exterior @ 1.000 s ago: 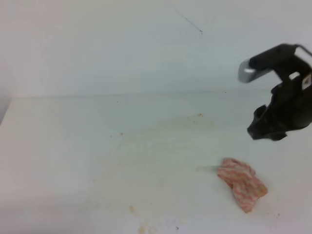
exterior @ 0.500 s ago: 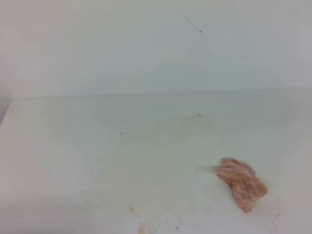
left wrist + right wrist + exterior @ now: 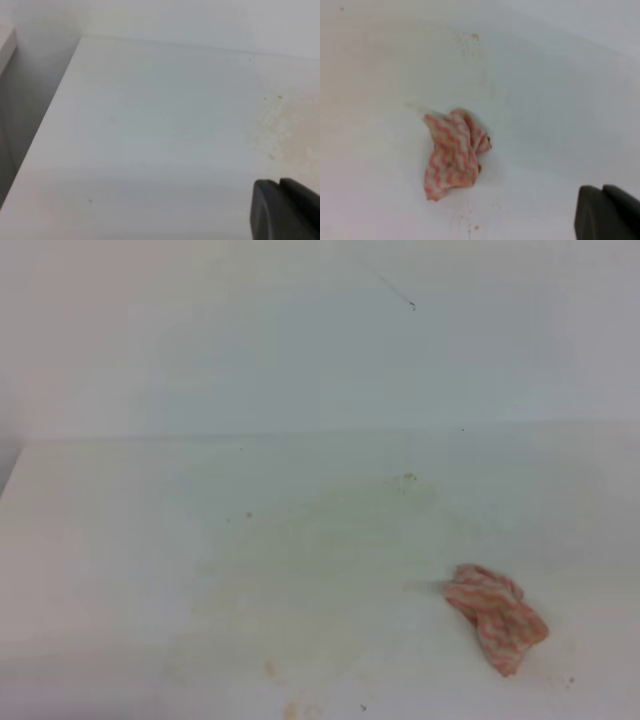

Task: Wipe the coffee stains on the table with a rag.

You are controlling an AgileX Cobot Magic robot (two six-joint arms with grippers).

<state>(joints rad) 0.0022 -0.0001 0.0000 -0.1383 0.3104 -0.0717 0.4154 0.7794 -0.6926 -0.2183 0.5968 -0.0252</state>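
Observation:
The rag [image 3: 497, 617], a wadded pink and white striped cloth, lies on the white table [image 3: 120, 530] at the front right. It also shows in the right wrist view [image 3: 454, 152], lying loose with nothing touching it. The coffee stains [image 3: 330, 540] are a faint tan smear over the table's middle, with darker specks near the front edge [image 3: 270, 670]. In the left wrist view the stains [image 3: 282, 125] show faintly at the right. Neither gripper shows in the exterior view. Only a dark corner of my left gripper [image 3: 285, 212] and of my right gripper [image 3: 607, 212] shows, right of and apart from the rag.
A pale wall [image 3: 300, 330] stands behind the table. The table's left edge [image 3: 47, 115] drops off beside a grey gap. Small brown specks [image 3: 470, 227] lie in front of the rag.
The right arm, seen above the rag's right side a second ago, has left the exterior view. The rag has not moved.

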